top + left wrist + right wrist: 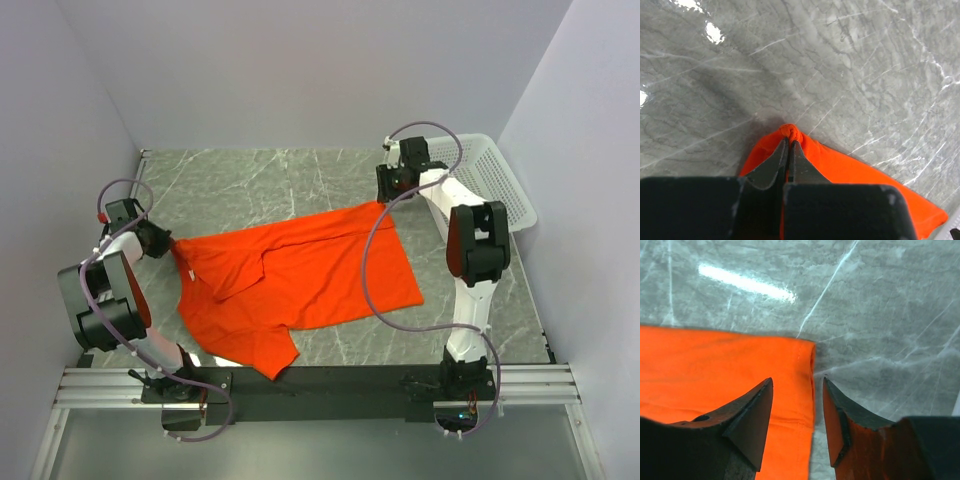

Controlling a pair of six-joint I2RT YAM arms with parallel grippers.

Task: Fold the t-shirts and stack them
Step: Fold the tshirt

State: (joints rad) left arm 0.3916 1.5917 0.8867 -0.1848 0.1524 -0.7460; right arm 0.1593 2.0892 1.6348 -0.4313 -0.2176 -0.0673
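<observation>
An orange t-shirt (300,280) lies spread and partly folded on the grey marble table. My left gripper (172,244) is shut on the shirt's left corner; in the left wrist view the pinched cloth (790,132) bunches out past the closed gripper (789,145). My right gripper (388,198) is open at the shirt's far right corner. In the right wrist view the gripper (797,382) straddles the hemmed edge of the shirt (730,370), one finger over the cloth and the other over bare table.
A white plastic basket (495,180) stands at the back right beside the right arm. Grey walls close in the table on three sides. The black base rail (320,385) runs along the near edge.
</observation>
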